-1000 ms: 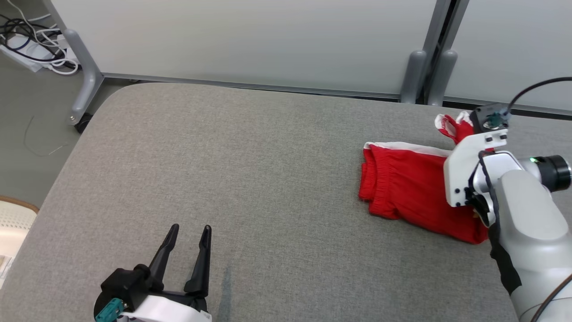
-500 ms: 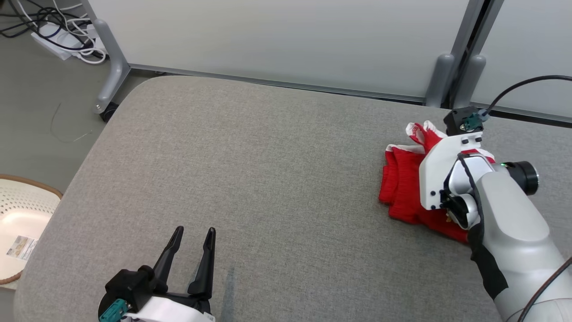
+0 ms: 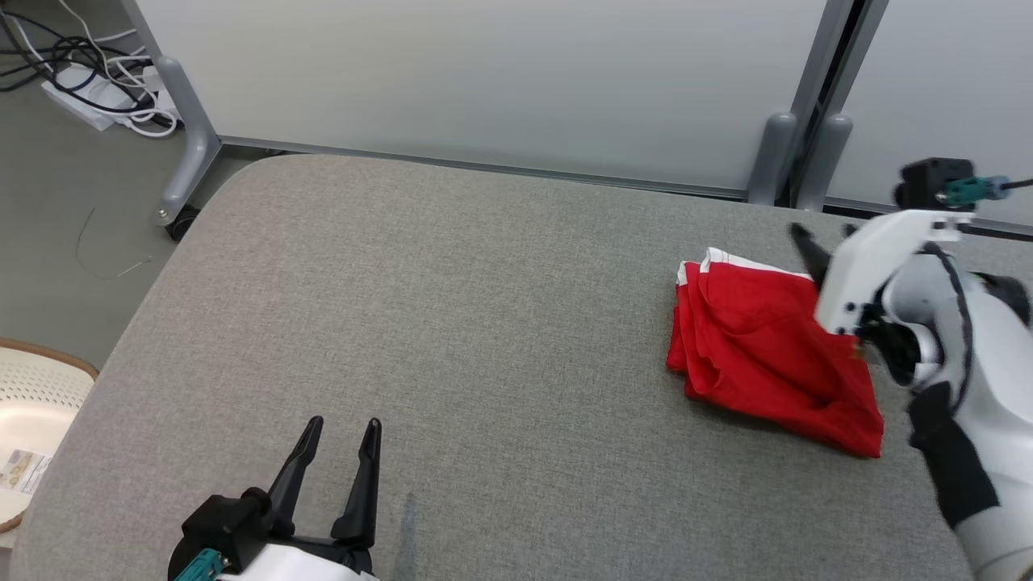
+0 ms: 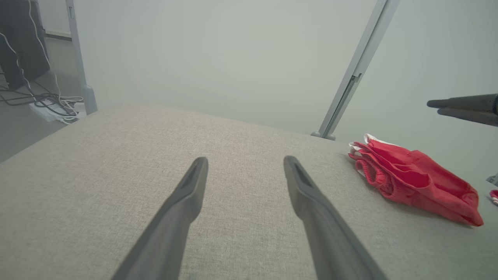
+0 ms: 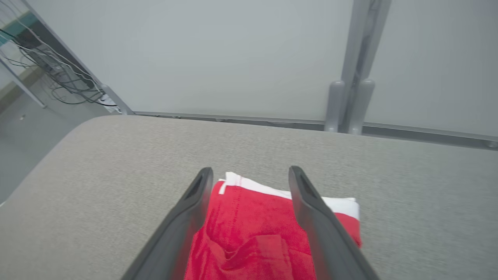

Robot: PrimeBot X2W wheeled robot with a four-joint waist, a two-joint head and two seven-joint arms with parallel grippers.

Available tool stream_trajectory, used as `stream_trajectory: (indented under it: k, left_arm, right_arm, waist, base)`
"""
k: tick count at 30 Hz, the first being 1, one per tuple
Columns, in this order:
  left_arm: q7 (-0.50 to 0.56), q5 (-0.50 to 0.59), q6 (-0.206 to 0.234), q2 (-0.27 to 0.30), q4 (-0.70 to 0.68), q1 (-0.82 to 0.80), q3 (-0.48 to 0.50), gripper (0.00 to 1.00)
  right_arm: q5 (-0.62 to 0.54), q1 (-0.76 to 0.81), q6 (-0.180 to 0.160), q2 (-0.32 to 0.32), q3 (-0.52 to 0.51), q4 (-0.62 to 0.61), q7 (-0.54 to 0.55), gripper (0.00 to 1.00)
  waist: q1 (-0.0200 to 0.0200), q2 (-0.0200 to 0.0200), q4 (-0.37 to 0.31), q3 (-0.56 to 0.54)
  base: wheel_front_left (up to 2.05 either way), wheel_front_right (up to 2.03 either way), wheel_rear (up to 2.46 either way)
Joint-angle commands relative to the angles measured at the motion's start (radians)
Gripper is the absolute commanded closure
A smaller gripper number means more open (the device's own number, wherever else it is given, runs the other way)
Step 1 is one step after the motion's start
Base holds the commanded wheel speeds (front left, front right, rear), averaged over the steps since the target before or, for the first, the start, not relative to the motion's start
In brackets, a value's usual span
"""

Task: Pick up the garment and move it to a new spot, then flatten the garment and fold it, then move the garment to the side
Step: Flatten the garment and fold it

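Observation:
The garment [image 3: 767,347] is red with white trim and lies folded in a loose bundle at the right of the grey table [image 3: 484,323]. My right gripper [image 3: 823,238] hovers over the bundle's far right edge, open, holding nothing. In the right wrist view its fingers [image 5: 194,210] straddle the red garment [image 5: 253,233] from above, apart from it. My left gripper [image 3: 339,452] rests open near the table's front left, empty. The left wrist view shows the garment [image 4: 412,181] to the right and the right gripper's fingers [image 4: 463,105] above it.
A grey partition wall with metal posts [image 3: 775,153] runs along the table's far edge. Cables and a power strip [image 3: 89,73] lie on the floor at the far left. A pale basket [image 3: 32,420] stands on the floor beside the table's left edge.
My right gripper has let go of the garment, opened and lifted up and to the right. The garment has dropped into a flatter bundle. The head camera has shifted slightly.

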Motion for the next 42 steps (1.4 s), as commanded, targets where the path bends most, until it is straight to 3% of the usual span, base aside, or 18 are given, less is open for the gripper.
stream_trajectory:
  k: [1, 2, 3, 4, 5, 8, 10, 17, 27, 33, 37, 42]
  left_arm:
    - [-0.004, 0.004, 0.005, 0.006, -0.006, 0.005, 0.005, 0.00]
    - [-0.004, 0.005, 0.005, 0.007, -0.008, 0.006, 0.005, 0.00]
    - [-0.004, 0.005, 0.005, 0.007, -0.011, 0.006, 0.006, 0.00]
    - [-0.004, 0.005, 0.004, 0.007, -0.014, 0.003, 0.006, 0.00]
    - [-0.004, 0.005, 0.004, 0.007, -0.016, -0.001, 0.007, 0.00]
    - [-0.004, 0.006, 0.003, 0.007, -0.019, -0.015, 0.011, 0.00]
    - [-0.004, 0.008, 0.003, 0.007, -0.020, -0.023, 0.015, 0.00]
    - [-0.004, 0.012, 0.007, 0.015, -0.019, -0.024, 0.030, 0.00]
    - [-0.004, 0.008, 0.009, 0.015, -0.019, -0.007, 0.033, 0.00]
    - [-0.004, 0.006, 0.010, 0.014, -0.017, -0.010, 0.029, 0.00]
    - [-0.004, 0.005, 0.012, 0.015, -0.014, -0.008, 0.027, 0.00]
    - [-0.004, 0.006, 0.017, 0.017, -0.015, 0.008, 0.031, 0.00]
  right_arm:
    - [-0.034, 0.027, 0.000, -0.023, -0.008, 0.008, -0.011, 0.00]
    - [-0.073, 0.036, 0.000, -0.042, -0.024, 0.019, -0.019, 0.00]
    - [-0.108, 0.044, 0.000, -0.054, -0.043, 0.030, -0.025, 0.15]
    - [-0.139, 0.053, 0.000, -0.061, -0.058, 0.037, -0.032, 0.62]
    - [-0.165, 0.061, 0.000, -0.065, -0.069, 0.044, -0.034, 1.00]
    - [-0.236, 0.090, 0.000, -0.076, -0.075, 0.065, -0.031, 1.00]
    - [-0.246, 0.104, 0.000, -0.049, -0.071, 0.072, -0.019, 1.00]
    - [-0.194, 0.149, 0.000, 0.006, 0.022, 0.044, 0.050, 1.00]
    - [-0.032, 0.290, 0.000, 0.026, 0.307, -0.226, 0.181, 1.00]
    - [0.044, 0.357, 0.000, 0.019, 0.388, -0.382, 0.217, 1.00]
    - [0.062, 0.395, 0.000, 0.003, 0.358, -0.481, 0.215, 1.00]
    - [-0.024, 0.446, 0.000, -0.003, 0.186, -0.583, 0.155, 1.00]
  waist:
    - [0.0000, 0.0000, -0.003, 0.000]
    - [0.0000, 0.0000, -0.005, 0.002]
    - [0.0000, 0.0000, -0.006, 0.006]
    - [0.0000, 0.0000, -0.007, 0.011]
    - [0.0000, 0.0000, -0.008, 0.018]
    - [0.0000, 0.0000, -0.010, 0.036]
    - [0.0000, 0.0000, -0.011, 0.045]
    - [0.0000, 0.0000, -0.009, 0.046]
    - [0.0000, 0.0000, -0.015, 0.032]
    - [0.0000, 0.0000, -0.018, 0.027]
    - [0.0000, 0.0000, -0.018, 0.018]
    - [0.0000, 0.0000, -0.022, -0.009]
  base:
    - [0.00, 0.00, 0.00]
    - [0.00, 0.00, 0.00]
    - [0.00, 0.00, 0.00]
    - [0.00, 0.00, 0.00]
    - [0.00, 0.00, 0.00]
    - [0.00, 0.00, 0.00]
    - [0.00, 0.00, 0.00]
    - [0.00, 0.00, 0.00]
    - [0.00, 0.00, 0.00]
    - [0.00, 0.00, 0.00]
    - [0.00, 0.00, 0.00]
    - [0.00, 0.00, 0.00]
